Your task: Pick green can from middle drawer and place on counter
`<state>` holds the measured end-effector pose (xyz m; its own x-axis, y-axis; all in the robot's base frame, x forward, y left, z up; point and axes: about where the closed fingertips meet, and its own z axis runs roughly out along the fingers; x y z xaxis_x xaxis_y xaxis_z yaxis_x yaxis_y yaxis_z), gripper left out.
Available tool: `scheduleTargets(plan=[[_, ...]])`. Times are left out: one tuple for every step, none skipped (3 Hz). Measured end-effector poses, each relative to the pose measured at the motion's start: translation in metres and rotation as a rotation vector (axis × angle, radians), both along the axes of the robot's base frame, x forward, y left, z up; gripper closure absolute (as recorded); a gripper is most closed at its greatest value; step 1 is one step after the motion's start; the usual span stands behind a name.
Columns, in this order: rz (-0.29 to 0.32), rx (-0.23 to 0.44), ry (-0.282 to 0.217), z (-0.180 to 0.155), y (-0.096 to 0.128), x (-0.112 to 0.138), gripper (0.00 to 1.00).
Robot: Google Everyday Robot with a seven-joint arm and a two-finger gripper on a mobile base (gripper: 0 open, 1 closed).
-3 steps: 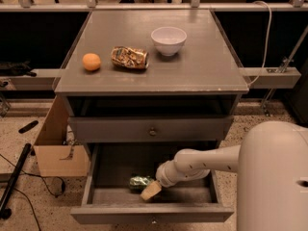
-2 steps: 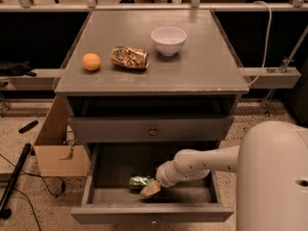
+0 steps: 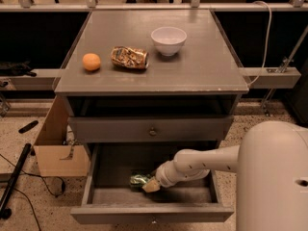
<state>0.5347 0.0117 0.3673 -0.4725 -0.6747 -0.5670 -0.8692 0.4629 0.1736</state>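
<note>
The middle drawer (image 3: 96,179) is pulled open below the counter (image 3: 202,66). Inside it, the green can (image 3: 138,179) lies on its side on the drawer floor, left of centre. My gripper (image 3: 150,185) reaches down into the drawer from the right on the white arm and sits right against the can's right end, its pale fingertips touching or partly covering it. Part of the can is hidden behind the gripper.
On the counter sit an orange (image 3: 91,61), a crushed gold-brown can (image 3: 129,57) and a white bowl (image 3: 168,40). A closed drawer front with a dark knob (image 3: 152,131) is above the open drawer. A cardboard box (image 3: 55,150) stands at the cabinet's left.
</note>
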Motion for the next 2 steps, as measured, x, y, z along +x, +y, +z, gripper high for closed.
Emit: scheduleTargets(plan=[[0.000, 0.000, 0.000, 0.0000, 0.0000, 0.0000, 0.92], [0.001, -0.001, 0.002, -0.0003, 0.0004, -0.0003, 1.00]])
